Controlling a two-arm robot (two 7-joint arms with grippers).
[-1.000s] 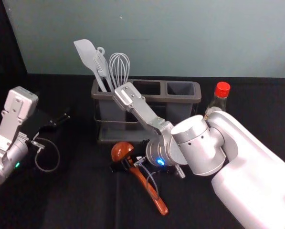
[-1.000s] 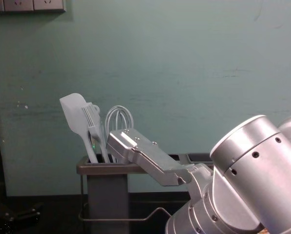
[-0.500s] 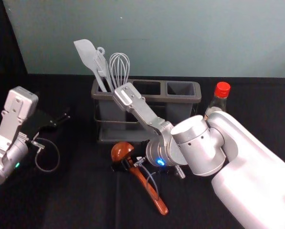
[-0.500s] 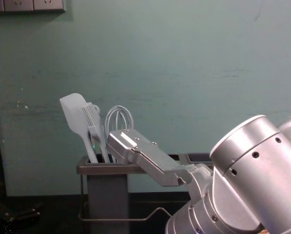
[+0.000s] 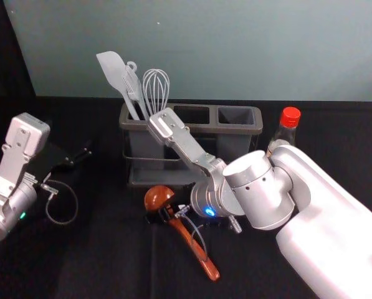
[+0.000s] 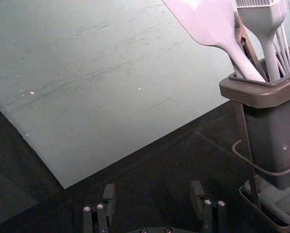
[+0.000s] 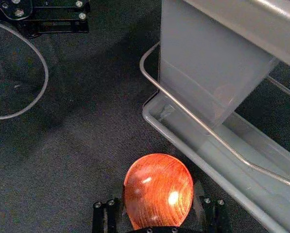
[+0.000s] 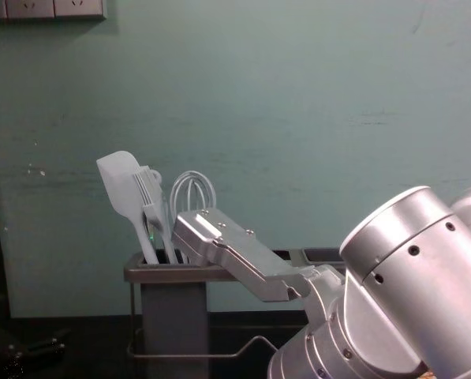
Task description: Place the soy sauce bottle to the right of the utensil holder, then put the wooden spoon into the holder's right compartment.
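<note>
- Right pincer [image 5: 161,213]: two fingers wide apart, astride one wooden spoon [image 5: 158,197], gripping its bowl, before one utensil holder [image 5: 240,130].
- One soy sauce bottle [image 5: 284,134] right of the holder.
- Left pincer [image 5: 85,153] idle at left, open, empty.

Nothing legible; bottle label [image 5: 275,146] unreadable (partly hidden)

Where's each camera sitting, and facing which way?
Head: forward, down at the wooden spoon; left arm and right arm show.
Left wrist: past the left gripper toward the utensil holder.
Right wrist: down at the spoon's bowl and right gripper.
Chest: forward at the holder's side; right arm large.
Head and chest share the whisk.
</note>
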